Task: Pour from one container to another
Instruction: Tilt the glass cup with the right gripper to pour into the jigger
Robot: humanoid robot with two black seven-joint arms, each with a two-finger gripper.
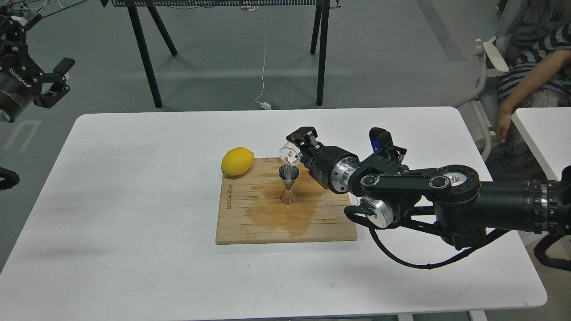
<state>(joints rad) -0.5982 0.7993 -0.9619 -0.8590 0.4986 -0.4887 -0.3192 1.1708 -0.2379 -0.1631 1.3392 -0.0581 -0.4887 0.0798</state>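
1. Glass cup (pixel 289 154), clear and round, sits just right of the frame's centre; you see it tipped with its mouth toward the lower left, held directly above the jigger's upper cone.
2. Right gripper (pixel 298 146), at the far end of the black arm that enters from the right edge, has its fingers clamped on the glass cup.
3. Jigger (pixel 288 184), shiny steel with a narrow waist, stands upright on the cutting board (pixel 285 205) near the frame's centre, just below the cup's lowered lip. You cannot tell whether cup and jigger touch.
4. Wet stain (pixel 285 215), darker than the wood, spreads over the board around and below the jigger's foot.
5. Lemon (pixel 237 161), yellow, lies at the board's upper-left corner, left of the jigger and apart from it.
6. Left gripper (pixel 57 83), in the upper left of the frame, hangs off the table (pixel 134 200) over the grey floor, well apart from the board; its two fingers stand apart with nothing between them.
7. Seated person (pixel 531 71), in a striped top, occupies the upper right of the frame beside a second white table (pixel 546 138).
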